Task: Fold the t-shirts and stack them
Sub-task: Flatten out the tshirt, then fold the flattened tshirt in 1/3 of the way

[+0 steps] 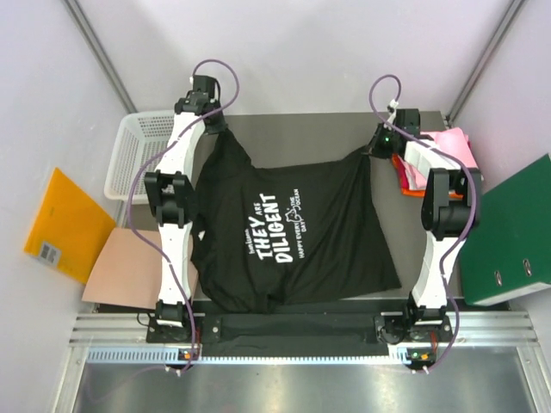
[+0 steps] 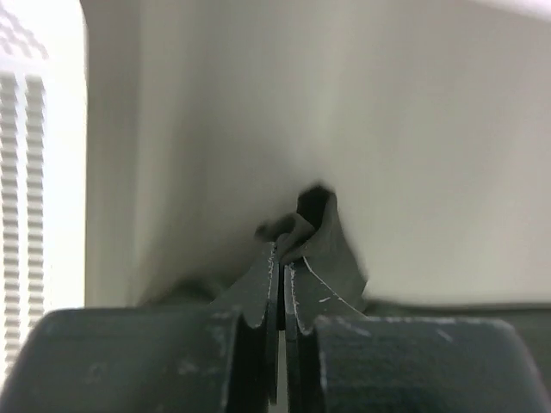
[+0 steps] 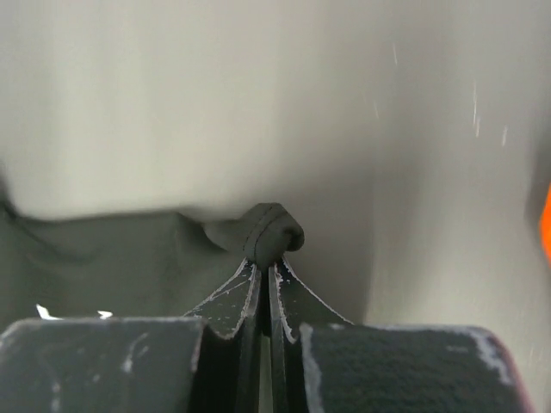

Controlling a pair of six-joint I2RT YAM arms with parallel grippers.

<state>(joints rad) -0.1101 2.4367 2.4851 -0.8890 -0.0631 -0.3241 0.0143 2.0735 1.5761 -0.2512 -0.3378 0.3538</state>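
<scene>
A black t-shirt with white lettering hangs stretched between both arms, its lower part lying on the table. My left gripper is shut on the shirt's far left corner; a bunch of black cloth sticks out past its tips. My right gripper is shut on the far right corner; a rolled black hem sits at its tips. Folded t-shirts, pink on top with white and orange under it, are stacked at the right behind the right arm.
A white mesh basket stands at the far left. A green folder lies at the right edge. An orange envelope and a tan sheet lie at the left. The grey back wall is close to both grippers.
</scene>
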